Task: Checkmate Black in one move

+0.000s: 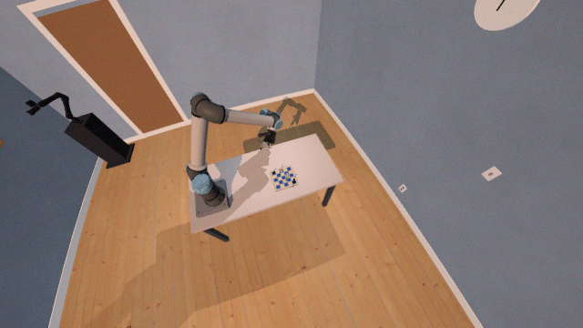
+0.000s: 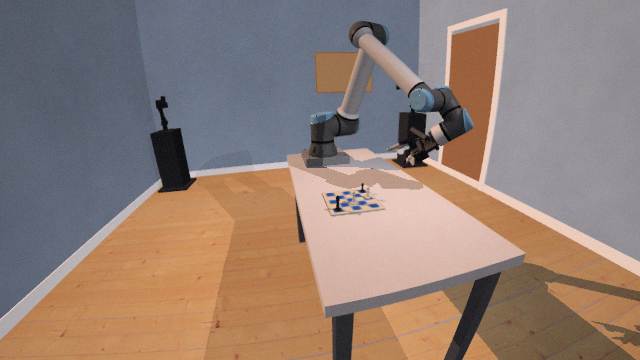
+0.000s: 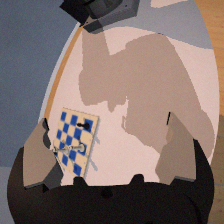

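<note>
A small blue-and-cream chessboard (image 1: 283, 178) lies on the white table; it also shows in the exterior view (image 2: 353, 201) and at the lower left of the wrist view (image 3: 74, 141). A few black and white pieces stand on it, among them a black piece (image 2: 338, 203) at the board's near corner and another black piece (image 2: 362, 188) at its far side. The pieces are too small to name. My gripper (image 2: 406, 151) (image 1: 265, 143) is open and empty. It hangs high above the table's far edge, well away from the board.
The arm's base (image 2: 324, 156) is bolted at the table's far end. A black stand (image 2: 170, 157) with a camera is by the left wall. A brown door (image 2: 470, 97) is behind the arm.
</note>
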Motion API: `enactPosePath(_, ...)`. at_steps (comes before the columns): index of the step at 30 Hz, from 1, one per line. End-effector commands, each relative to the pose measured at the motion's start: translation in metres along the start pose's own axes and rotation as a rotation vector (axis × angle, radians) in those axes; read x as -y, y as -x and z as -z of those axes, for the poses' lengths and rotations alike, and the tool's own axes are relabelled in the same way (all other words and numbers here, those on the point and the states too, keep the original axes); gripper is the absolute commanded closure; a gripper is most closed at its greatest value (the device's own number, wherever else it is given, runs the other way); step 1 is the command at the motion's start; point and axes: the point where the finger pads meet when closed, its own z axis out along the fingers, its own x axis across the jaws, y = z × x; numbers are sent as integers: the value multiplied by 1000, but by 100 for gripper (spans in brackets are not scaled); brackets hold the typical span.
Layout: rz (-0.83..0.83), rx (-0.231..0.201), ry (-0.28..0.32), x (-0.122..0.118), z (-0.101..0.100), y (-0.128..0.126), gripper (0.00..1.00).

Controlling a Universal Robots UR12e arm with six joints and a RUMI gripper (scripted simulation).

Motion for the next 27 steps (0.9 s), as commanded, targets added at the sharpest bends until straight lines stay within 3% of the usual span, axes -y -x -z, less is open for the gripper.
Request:
enactPosePath(1,211,181,9,-27,-5,9,0)
enactPosePath(12,575,484,-38,-86,6,12,0)
enactPosePath(14,575,484,-38,-86,6,12,0)
enactPosePath(18,711,598,-72,-111,15,7,0)
enactPosePath(21,773,649,-90,-122,19,4,0)
enactPosePath(27,811,681,-102,-129,22,1,0)
